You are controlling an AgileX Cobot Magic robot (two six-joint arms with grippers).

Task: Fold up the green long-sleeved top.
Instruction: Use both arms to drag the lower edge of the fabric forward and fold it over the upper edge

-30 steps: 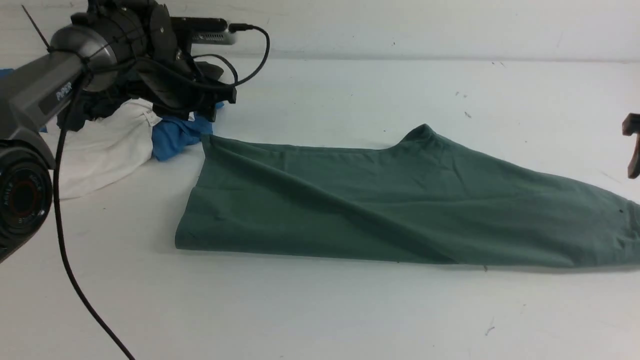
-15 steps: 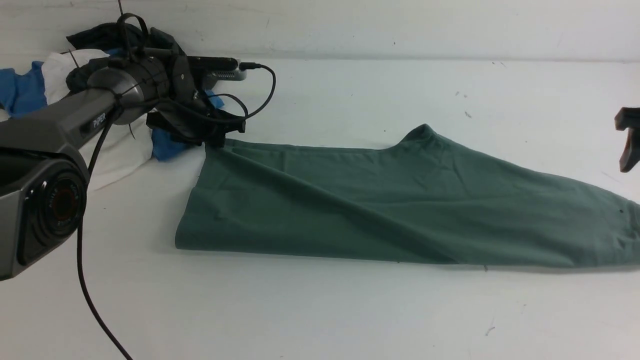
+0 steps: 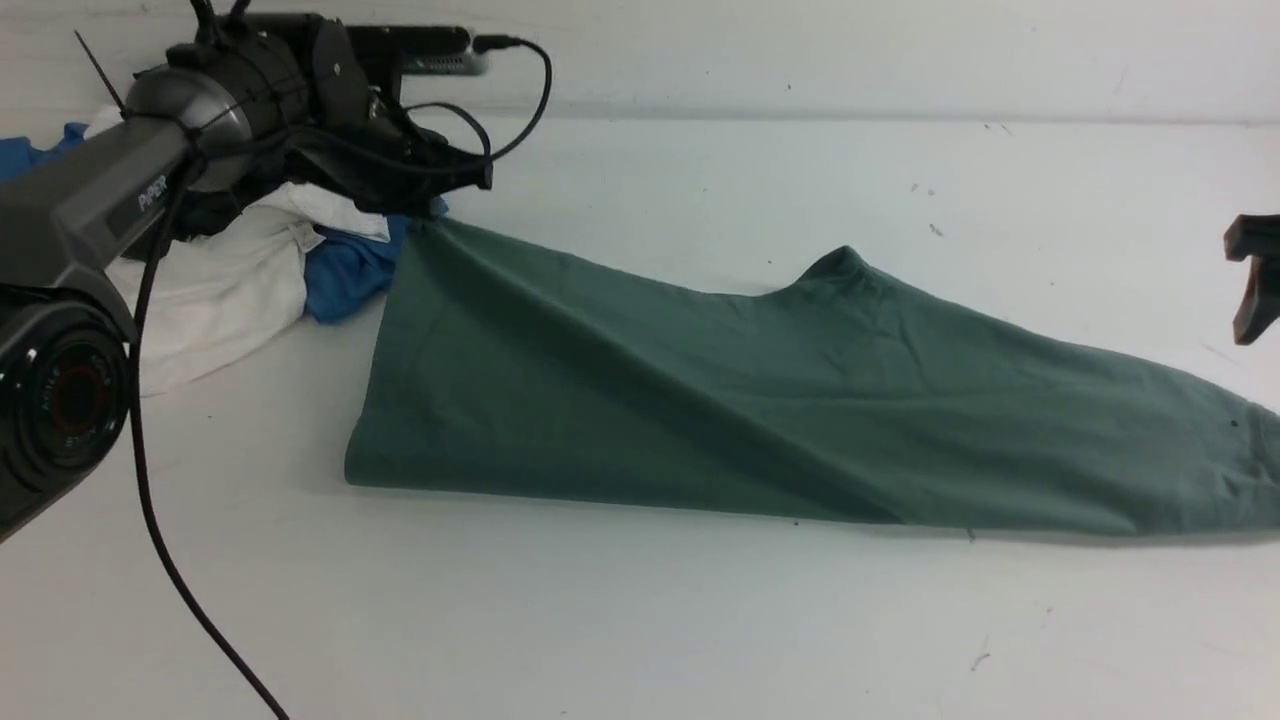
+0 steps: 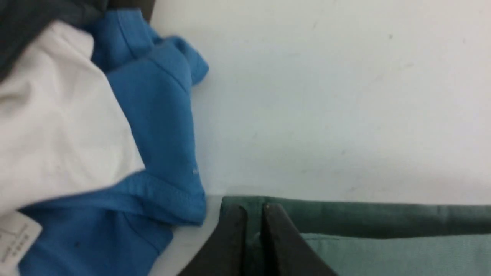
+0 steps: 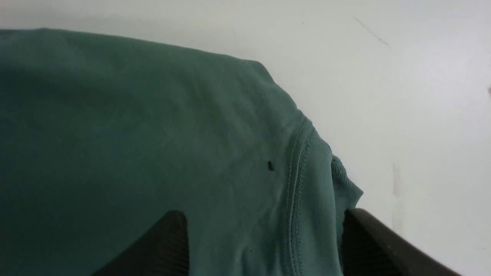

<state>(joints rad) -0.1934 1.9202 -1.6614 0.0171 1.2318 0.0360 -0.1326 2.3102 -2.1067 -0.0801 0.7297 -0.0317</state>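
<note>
A robot's work surface, room type unclear: white tabletop [image 3: 700,620], pale wall [image 3: 800,50], camera-fitted arm [image 3: 90,220].

Bright, even light with soft shadows; the left wrist view seems blurred up close.

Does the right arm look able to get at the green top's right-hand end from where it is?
Probably yes: the right end effector stands open above that end of the green top, and nothing visible lies over the cloth there.

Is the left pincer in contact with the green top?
Touching: the left wrist view shows the left pincer pinching a fold of the green top between its fingertips.
</note>
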